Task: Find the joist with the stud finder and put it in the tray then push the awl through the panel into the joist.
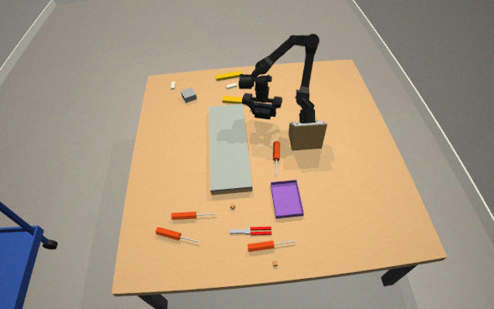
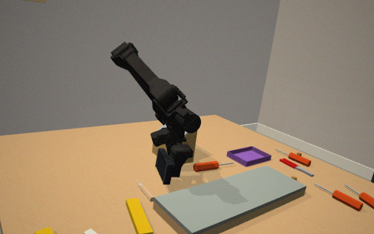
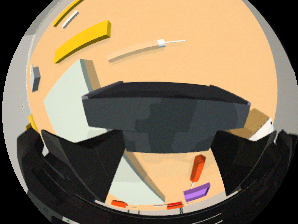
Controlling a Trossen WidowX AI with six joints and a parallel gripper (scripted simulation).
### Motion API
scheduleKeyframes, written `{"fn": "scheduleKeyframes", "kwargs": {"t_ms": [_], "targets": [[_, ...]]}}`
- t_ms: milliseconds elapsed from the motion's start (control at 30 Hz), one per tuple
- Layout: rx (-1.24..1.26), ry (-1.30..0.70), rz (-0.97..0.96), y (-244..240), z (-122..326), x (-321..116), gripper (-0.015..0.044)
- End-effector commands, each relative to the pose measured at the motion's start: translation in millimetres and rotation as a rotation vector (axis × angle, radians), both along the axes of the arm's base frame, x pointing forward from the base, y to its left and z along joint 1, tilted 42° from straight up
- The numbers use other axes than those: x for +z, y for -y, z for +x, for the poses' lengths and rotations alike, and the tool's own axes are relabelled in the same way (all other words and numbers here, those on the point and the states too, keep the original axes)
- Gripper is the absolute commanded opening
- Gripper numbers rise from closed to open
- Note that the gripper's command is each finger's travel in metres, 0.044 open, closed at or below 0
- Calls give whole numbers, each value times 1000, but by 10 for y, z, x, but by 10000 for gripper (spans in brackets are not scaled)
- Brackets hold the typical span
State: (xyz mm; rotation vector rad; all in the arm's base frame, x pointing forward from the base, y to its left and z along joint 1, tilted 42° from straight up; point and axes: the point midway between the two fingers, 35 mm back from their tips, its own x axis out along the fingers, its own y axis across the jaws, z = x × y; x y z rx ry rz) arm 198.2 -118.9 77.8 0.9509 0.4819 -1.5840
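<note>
Beside the panel (image 1: 228,164) (image 2: 235,197) (image 3: 70,107), above the surface (image 1: 349,201) (image 2: 79,159) (image 3: 225,65), our jaws grip the stud finder (image 1: 264,111) (image 2: 164,166) (image 3: 165,120); no hole seen; scanning probably unfinished, traying and awl work remain.

Tabletop (image 1: 349,189) (image 2: 79,159) (image 3: 225,65): plain lt. orange-tan. Panel (image 1: 228,164) (image 2: 235,194) (image 3: 67,105) toward its left edge: pale grey-green top. Tray (image 1: 287,199) (image 2: 249,156) (image 3: 197,192) right of panel: solid purple. Nr. the bottom edge, pliers (image 1: 260,230) (image 2: 289,163): red handles, grey jaws. Screwdriver (image 1: 261,246) (image 2: 299,159) below: orange-red handle, silvery shaft. Nr. top-left corner, block (image 1: 188,94) (image 3: 35,78): grey.
</note>
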Motion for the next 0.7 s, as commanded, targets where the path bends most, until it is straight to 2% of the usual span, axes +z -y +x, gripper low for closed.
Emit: {"fn": "scheduleKeyframes", "kwargs": {"t_ms": [0,667], "targets": [[8,16,27,-2,5,20,0],[41,52,150,27,-2,46,0]]}}
